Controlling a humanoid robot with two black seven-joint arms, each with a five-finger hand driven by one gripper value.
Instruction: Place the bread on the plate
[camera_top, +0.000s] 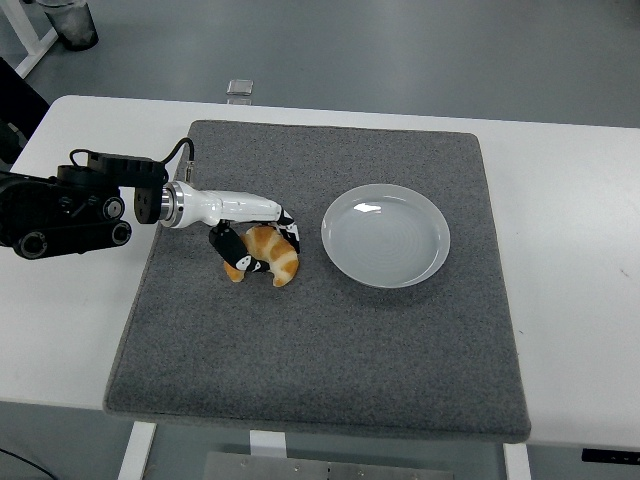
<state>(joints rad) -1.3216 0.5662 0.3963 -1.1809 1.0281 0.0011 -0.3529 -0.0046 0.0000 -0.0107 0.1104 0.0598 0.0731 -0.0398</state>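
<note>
Left arm (70, 205) comes in from the left edge, black body over the bare white table (590, 220), white forearm section reaching onto the grey mat (330, 350). Left hand (250, 235) is on the mat's left-centre, fingers (238, 265) curled around the bread (272, 256), thumb side on its near-left, other fingers over its far edge; reads as a closed grasp on it. The bread, an orange-brown croissant, looks to be at or just off the mat surface, can't tell which. It sits left of the plate (386, 235), near but apart, clear gap of mat between them. Plate is pale, round, nothing on it, flat on the mat right of centre, toward the far half. Mat covers most of the table's middle, edges roughly square to the table. Beyond the far table edge: a small clear object (239, 88) on the floor, and a dark bin (68, 22) at top left by a white table leg. Right arm not visible.
</note>
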